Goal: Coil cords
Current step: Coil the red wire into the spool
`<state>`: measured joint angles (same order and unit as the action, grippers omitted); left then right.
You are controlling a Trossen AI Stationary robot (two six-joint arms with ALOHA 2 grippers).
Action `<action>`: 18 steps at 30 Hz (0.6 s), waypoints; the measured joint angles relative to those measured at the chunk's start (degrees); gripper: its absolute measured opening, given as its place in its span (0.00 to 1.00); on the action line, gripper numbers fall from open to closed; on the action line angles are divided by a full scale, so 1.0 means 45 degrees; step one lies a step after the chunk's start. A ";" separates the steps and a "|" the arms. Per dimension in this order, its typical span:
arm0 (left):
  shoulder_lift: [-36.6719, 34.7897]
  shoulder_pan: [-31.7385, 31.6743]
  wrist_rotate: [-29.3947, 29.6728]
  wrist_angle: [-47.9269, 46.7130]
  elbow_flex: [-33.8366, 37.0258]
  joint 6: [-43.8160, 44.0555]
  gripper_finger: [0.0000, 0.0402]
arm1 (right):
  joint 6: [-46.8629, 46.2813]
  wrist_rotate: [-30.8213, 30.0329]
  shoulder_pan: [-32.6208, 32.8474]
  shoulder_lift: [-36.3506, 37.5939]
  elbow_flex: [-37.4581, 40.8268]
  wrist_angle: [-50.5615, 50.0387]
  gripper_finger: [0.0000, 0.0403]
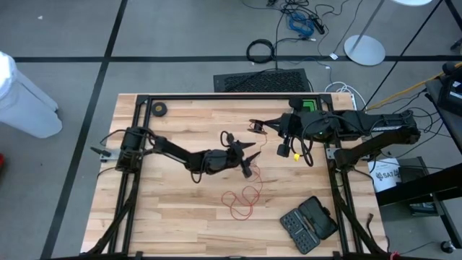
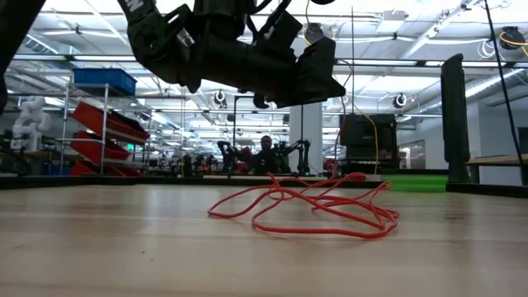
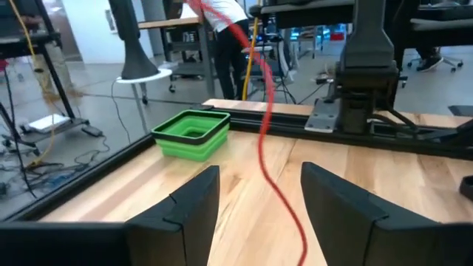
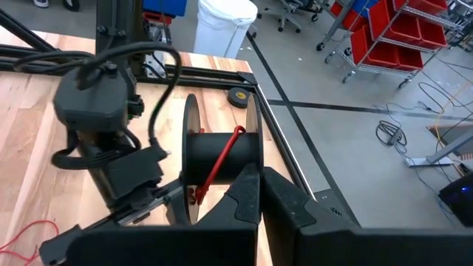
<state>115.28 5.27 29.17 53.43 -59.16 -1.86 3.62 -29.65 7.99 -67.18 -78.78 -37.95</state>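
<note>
The thin red cord lies in a loose tangle (image 1: 242,198) on the table's middle, also shown in the low view (image 2: 313,206). One strand rises from it and passes between the open fingers of my left gripper (image 1: 247,159); in the left wrist view the strand (image 3: 277,185) touches neither finger. My right gripper (image 1: 261,128) is shut on the small black reel (image 1: 255,126), just on the far side of the left gripper. A red strand (image 4: 222,159) crosses the reel's core. My right gripper pinches the rim of one of the reel's flanges (image 4: 253,144) between its two fingers. The fingers come about level from the table's right side. The reel is clear of the table with its flanges on edge, and the cord runs off its core.
A black case (image 1: 309,222) lies at the near right. A green bin (image 1: 309,106) stands at the far right, also in the left wrist view (image 3: 192,133). A small black tape roll (image 1: 159,109) lies at the far left. A black frame rail (image 1: 216,97) runs along the far edge.
</note>
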 joint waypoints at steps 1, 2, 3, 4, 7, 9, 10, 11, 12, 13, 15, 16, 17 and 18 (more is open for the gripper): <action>0.0000 -0.0062 -0.0200 0.0001 0.0000 0.0145 0.49 | 0.0002 0.0000 0.0000 0.0000 0.0000 0.0000 0.00; 0.0000 -0.0126 -0.0401 0.0010 0.0000 0.0351 0.49 | 0.0005 0.0000 0.0000 0.0000 0.0000 0.0000 0.00; 0.0000 -0.0183 -0.0611 0.0019 -0.0005 0.0590 0.49 | 0.0005 0.0000 0.0000 0.0000 0.0000 0.0000 0.00; 0.0000 -0.0227 -0.0815 0.0015 -0.0005 0.0750 0.49 | 0.0005 0.0000 0.0000 0.0000 0.0000 0.0000 0.00; 0.0030 -0.0341 -0.1094 0.0062 -0.0007 0.0991 0.49 | 0.0015 -0.0001 -0.0003 0.0000 0.0000 0.0000 0.00; 0.0064 -0.0404 -0.1135 0.0078 -0.0010 0.0994 0.49 | 0.0015 -0.0001 -0.0001 0.0000 0.0000 -0.0003 0.00; 0.0068 -0.0439 -0.1181 0.0078 -0.0010 0.0999 0.49 | 0.0015 -0.0005 -0.0001 0.0000 0.0000 -0.0005 0.00; 0.0088 -0.0484 -0.1274 0.0095 -0.0010 0.0999 0.49 | 0.0016 -0.0005 -0.0001 0.0000 0.0000 -0.0005 0.00; 0.0121 -0.0519 -0.1378 0.0190 -0.0010 0.0999 0.49 | 0.0019 -0.0005 -0.0005 0.0000 0.0000 -0.0005 0.00; 0.0145 -0.0540 -0.1443 0.0220 -0.0010 0.1001 0.49 | 0.0019 -0.0005 -0.0005 0.0000 0.0000 -0.0005 0.00; 0.0170 -0.0566 -0.1486 0.0312 -0.0010 0.0999 0.49 | 0.0019 -0.0005 -0.0004 0.0000 0.0000 -0.0015 0.00; 0.0170 -0.0589 -0.1530 0.0358 -0.0010 0.0999 0.49 | 0.0041 -0.0005 -0.0002 0.0000 0.0000 -0.0015 0.00; 0.0170 -0.0605 -0.1588 0.0384 -0.0010 0.0999 0.48 | 0.0053 -0.0005 0.0000 0.0000 0.0000 -0.0015 0.00; 0.0170 -0.0610 -0.1639 0.0402 -0.0010 0.0983 0.48 | 0.0053 -0.0005 -0.0001 0.0000 0.0000 -0.0015 0.00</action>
<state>116.05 2.52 21.79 55.24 -59.20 2.57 3.86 -29.67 7.98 -67.18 -78.78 -38.02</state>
